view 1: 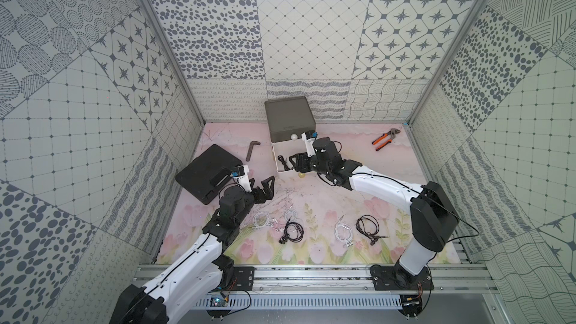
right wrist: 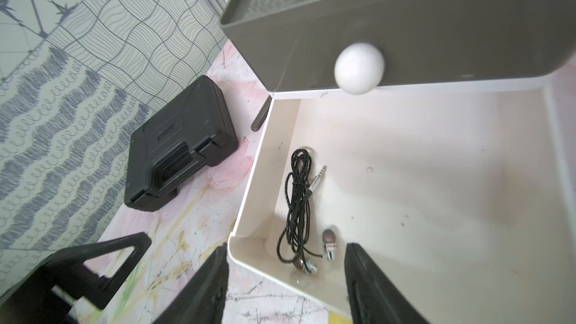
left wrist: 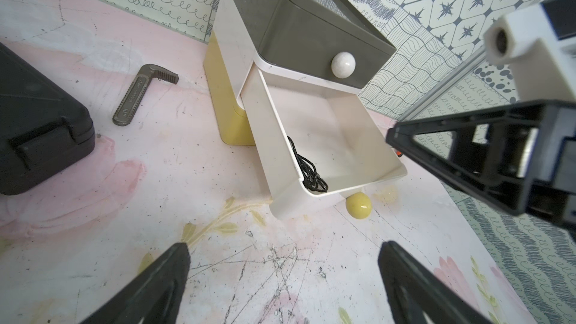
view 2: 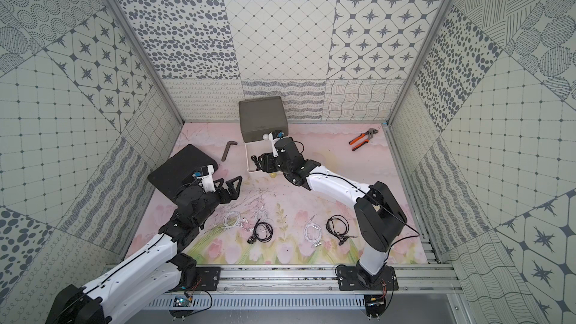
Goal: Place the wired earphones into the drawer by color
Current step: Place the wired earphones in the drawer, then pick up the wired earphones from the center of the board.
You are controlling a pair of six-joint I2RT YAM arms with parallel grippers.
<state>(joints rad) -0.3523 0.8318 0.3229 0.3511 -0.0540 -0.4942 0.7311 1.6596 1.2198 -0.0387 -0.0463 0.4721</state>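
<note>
one black earphone coil [right wrist: 297, 201] in white drawer [right wrist: 436, 166], by right gripper [right wrist: 286, 246] (parted)

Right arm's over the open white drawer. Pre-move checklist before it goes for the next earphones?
1. Right gripper jaws apart, nothing held: ok.
2. Black earphones lie inside the white drawer, free of the fingers: ok.
3. Black set in the white drawer fits the colour rule: cannot tell.
4. Left gripper open, empty: ok.
5. Next black coil on the table, nothing over it: ok.
6. Grey top drawer shut: ok.
</note>
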